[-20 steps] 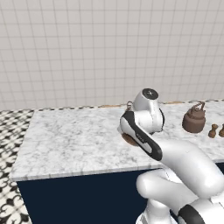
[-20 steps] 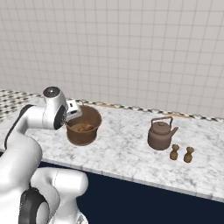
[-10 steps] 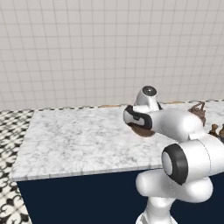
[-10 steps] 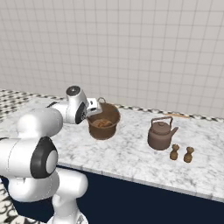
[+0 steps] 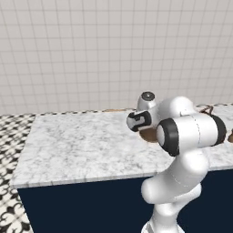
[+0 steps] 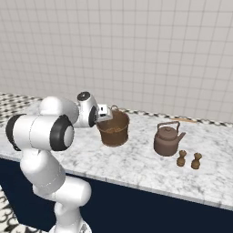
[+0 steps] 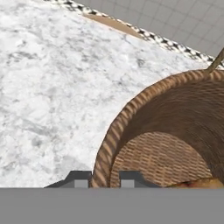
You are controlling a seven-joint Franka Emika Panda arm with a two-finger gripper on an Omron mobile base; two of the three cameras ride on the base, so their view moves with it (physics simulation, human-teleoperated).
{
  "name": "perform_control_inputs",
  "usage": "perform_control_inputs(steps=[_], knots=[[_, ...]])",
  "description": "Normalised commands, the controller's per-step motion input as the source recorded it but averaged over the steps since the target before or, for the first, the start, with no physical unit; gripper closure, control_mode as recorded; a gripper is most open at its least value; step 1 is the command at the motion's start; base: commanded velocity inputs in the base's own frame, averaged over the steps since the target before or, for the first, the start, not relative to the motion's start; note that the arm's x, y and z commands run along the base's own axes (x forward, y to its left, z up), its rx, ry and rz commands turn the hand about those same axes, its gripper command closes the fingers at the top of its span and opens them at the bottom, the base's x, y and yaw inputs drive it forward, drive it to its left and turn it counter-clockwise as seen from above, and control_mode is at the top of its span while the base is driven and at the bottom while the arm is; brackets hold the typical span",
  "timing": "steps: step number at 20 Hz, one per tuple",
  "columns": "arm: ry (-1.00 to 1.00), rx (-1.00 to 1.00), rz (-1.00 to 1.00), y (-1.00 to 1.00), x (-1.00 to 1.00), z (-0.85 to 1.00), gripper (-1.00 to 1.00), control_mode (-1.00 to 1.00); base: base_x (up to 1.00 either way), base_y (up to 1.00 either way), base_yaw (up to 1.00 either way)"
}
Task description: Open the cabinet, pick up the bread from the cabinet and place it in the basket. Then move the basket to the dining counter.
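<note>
- Basket (image 6: pixel 113 129) and arm are sitting farther right along the dining counter (image 6: pixel 136 166) than a second ago.
- Gripper (image 7: pixel 105 178) is pinching the basket's rim, bread (image 7: pixel 199 183) lying inside.
- Kettle (image 6: pixel 167 139) is standing just beyond; sliding further risks bumping it, or the thin rim slipping free.

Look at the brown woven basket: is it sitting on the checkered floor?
No, the brown woven basket sits on the white-grey marble counter, beside the brown kettle.

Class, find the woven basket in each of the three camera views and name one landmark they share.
Left base view: basket right of centre, mostly hidden behind the arm.
Right base view: basket at centre, left of the kettle.
Hand view: basket at lower right, its rim between the claw tips.
Shared landmark: the marble dining counter.
</note>
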Motion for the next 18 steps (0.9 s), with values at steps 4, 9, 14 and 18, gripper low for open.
perform_control_inputs(steps=[4,9,14,18], knots=[[0.00,0.00,-0.05,-0.19,0.08,-0.21,-1.00,-1.00,0.00,0.00,0.00],[-0.02,0.01,-0.01,-0.03,-0.05,0.30,-1.00,-1.00,0.00,0.00,0.00],[-0.05,0.00,-0.03,0.00,-0.20,0.95,-1.00,-1.00,0.00,0.00,0.00],[0.00,0.01,-0.15,0.00,-0.79,1.00,-1.00,-1.00,0.00,0.00,0.00]])
